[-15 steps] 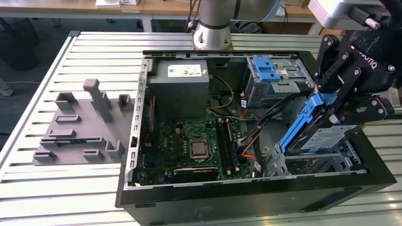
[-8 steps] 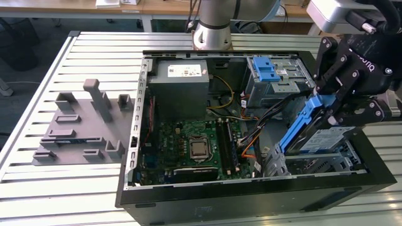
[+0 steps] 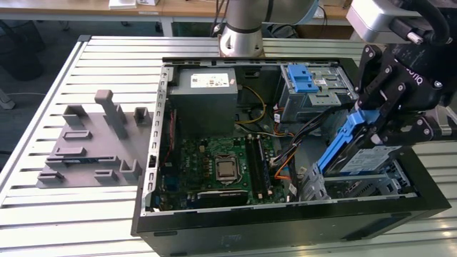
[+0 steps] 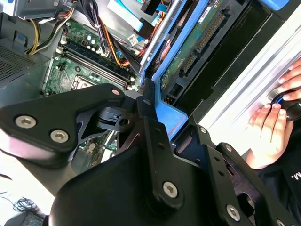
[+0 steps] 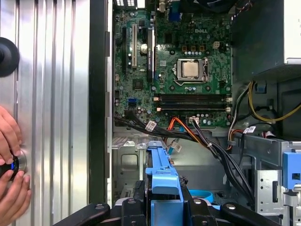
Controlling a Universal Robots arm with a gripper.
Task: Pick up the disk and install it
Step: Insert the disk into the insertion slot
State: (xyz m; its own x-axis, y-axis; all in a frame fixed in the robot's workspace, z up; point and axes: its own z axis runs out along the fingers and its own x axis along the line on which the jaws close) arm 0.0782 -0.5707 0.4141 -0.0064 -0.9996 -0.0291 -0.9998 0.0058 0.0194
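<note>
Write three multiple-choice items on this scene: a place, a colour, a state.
1. Where is the disk relative to the computer case? A. outside, at the exterior view's left B. beneath it C. above its end at the exterior view's right
2. Its side rails are: A. blue B. red C. yellow
3. The claw is: A. open, empty B. shut on the disk C. open above the disk
C: it hangs tilted over that end. A: blue shows along its edge. B: it clamps the rail.

Robotics lab/workshop, slatted alu. bench (image 3: 71, 214), open PC tower (image 3: 286, 231), grey jig (image 3: 85, 155), desks (image 3: 185, 7) in bkgd
</note>
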